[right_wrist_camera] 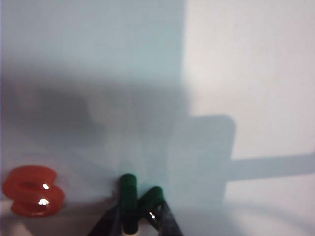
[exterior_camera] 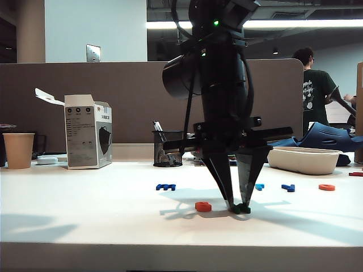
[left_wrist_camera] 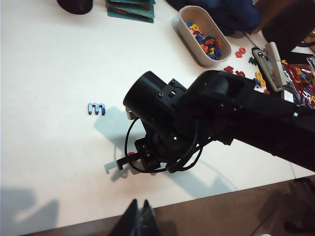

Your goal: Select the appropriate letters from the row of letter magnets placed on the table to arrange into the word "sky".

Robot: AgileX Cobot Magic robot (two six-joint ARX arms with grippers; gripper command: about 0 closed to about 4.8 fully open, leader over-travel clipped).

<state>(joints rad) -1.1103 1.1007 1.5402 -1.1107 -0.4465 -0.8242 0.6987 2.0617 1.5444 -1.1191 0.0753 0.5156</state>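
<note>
The right gripper (exterior_camera: 239, 208) stands point-down on the white bench (exterior_camera: 85, 221), its two dark fingers (exterior_camera: 222, 175) narrowed onto the green "k" (right_wrist_camera: 137, 202), which they pinch between their tips right at the bench surface. In the right wrist view the k sticks out from between the tips, and the orange-red "s" (right_wrist_camera: 32, 191) lies flat just beside it, not touching. In the exterior view the s (exterior_camera: 203, 207) sits on the bench close to the gripper, on its left.

The left gripper (left_wrist_camera: 137, 220) is held off over the near edge of the bench, well apart from the s. Only the tips of its fingers show in its own wrist view; they lie close together with nothing between them.

Farther back from the s, the rest of the row stays on the bench: a dark blue "m"-like magnet (exterior_camera: 165, 187) to the left, then past the right arm a light blue magnet (exterior_camera: 259, 186), the dark blue "y" (exterior_camera: 288, 187) and an orange-red ring (exterior_camera: 326, 187).

Behind the row stand a black mesh pen cup (exterior_camera: 167, 148), a white carton (exterior_camera: 88, 131), a paper cup (exterior_camera: 19, 150) and a pale oval tub (exterior_camera: 303, 159), which the left wrist view shows full of coloured letters. A grey partition (exterior_camera: 130, 90) closes the back, and a person in a dark shirt (exterior_camera: 315, 93) stands beyond it.
</note>
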